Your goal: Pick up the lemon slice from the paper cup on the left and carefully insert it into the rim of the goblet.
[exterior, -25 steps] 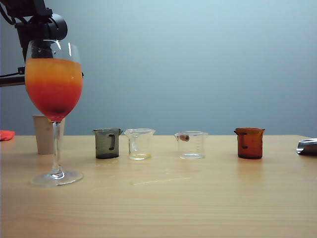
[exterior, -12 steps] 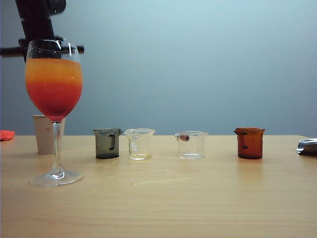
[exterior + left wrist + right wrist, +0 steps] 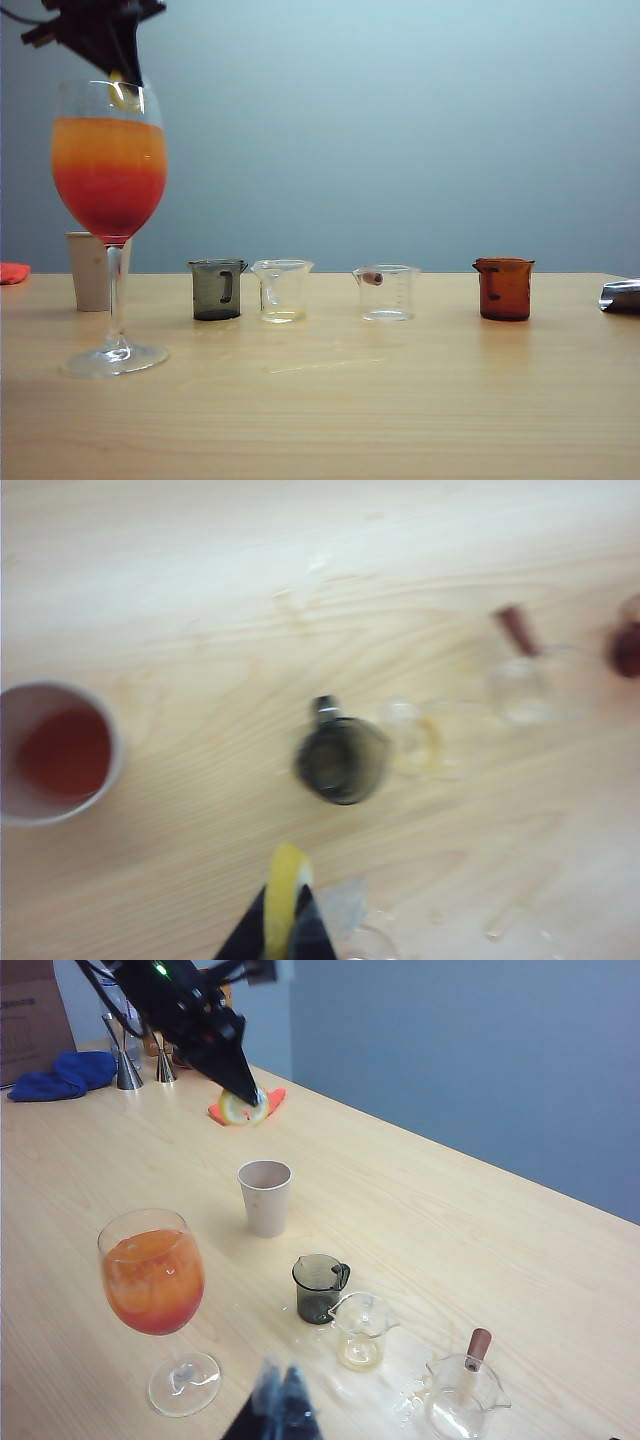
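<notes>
Your lemon slice (image 3: 243,1108) is a thin round disc with pale yellow flesh and a darker yellow rind, pinched edge-on between the closed jaws of the left gripper (image 3: 245,1098). It hangs in the air, above and behind the rim of the goblet (image 3: 109,200), which stands at the near left of the table (image 3: 400,400) with orange-over-red liquid in its bowl. In the left wrist view the slice shows as a narrow yellow strip between the dark fingertips. The paper cup (image 3: 265,1197) stands behind the goblet, beige and upright.

A second ago the left arm sat lower behind the goblet's bowl; now it is higher, tilted, and the slice shows at the rim.

The right gripper (image 3: 277,1410) hovers over the near table; its dark fingertips look close together and hold nothing.
</notes>
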